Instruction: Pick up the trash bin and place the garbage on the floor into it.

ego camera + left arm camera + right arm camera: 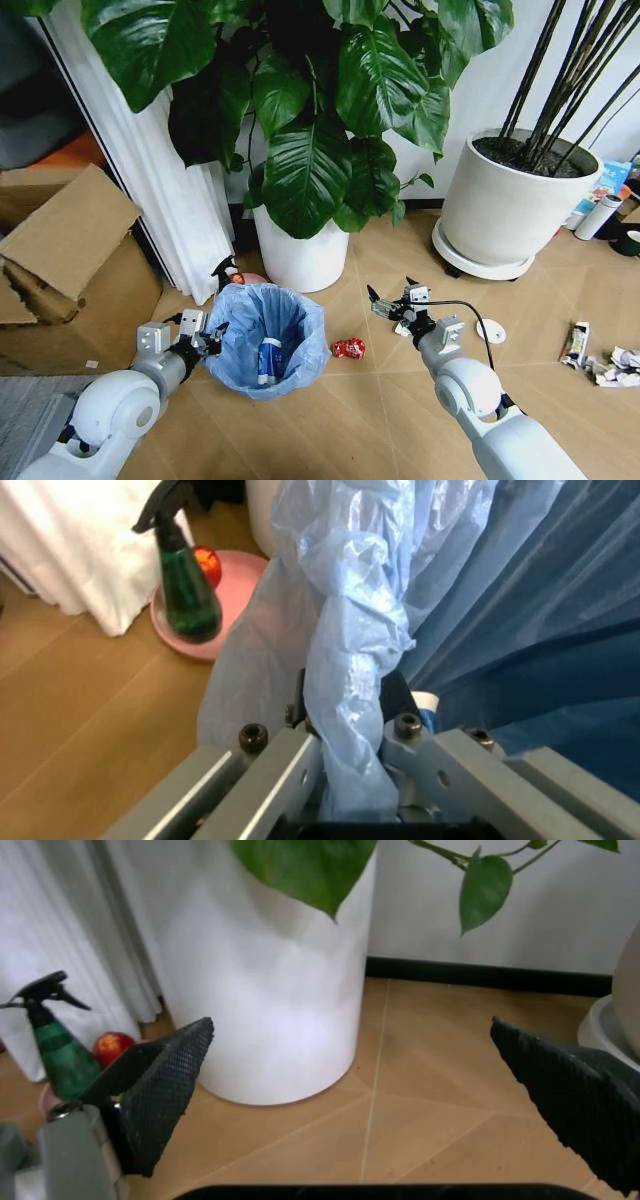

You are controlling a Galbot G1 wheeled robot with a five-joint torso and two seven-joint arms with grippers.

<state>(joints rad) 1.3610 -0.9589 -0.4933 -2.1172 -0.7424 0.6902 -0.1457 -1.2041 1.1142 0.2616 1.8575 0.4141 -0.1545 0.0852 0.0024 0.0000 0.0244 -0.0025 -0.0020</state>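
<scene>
two grippers — left gripper [212, 338] clamping trash bin [268, 340] rim, right gripper [390, 300] agape

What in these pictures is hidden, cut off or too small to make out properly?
- Head view: the trash bin shows only its blue bag; its black wall is covered.
- Head view: print on the small bottle inside is too small to read.
- Head view: garbage at the right is cut off by the edge.
- Left wrist view: the left gripper fingers are mostly wrapped by the bag.
</scene>
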